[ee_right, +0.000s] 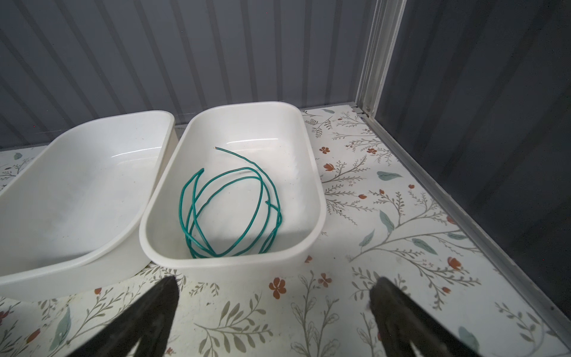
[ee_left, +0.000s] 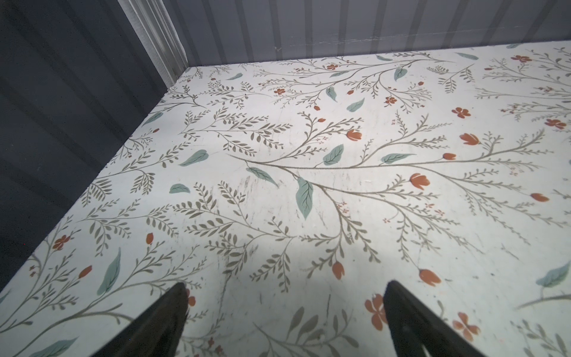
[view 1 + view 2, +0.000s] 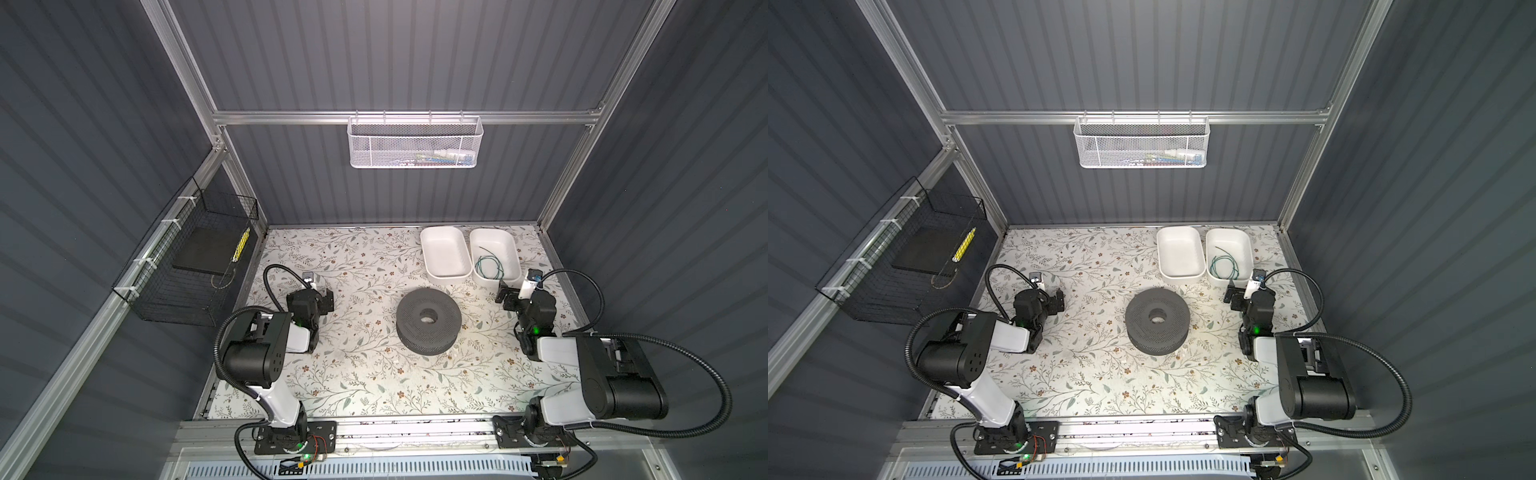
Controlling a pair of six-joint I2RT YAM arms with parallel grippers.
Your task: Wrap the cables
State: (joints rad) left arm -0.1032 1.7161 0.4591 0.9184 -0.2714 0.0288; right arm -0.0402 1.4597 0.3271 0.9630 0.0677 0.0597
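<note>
Left claw, right claw hover (agape).

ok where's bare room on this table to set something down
Widest bare patch: the near strip of table between the front rail and the grey spool. Also the far left corner, between the left hand and the back wall. Crowded far right: the empty tub beside the second tub holding the green wire, right hand just before them.

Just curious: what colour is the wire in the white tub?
The wire is teal green; the right wrist view shows it best.
</note>
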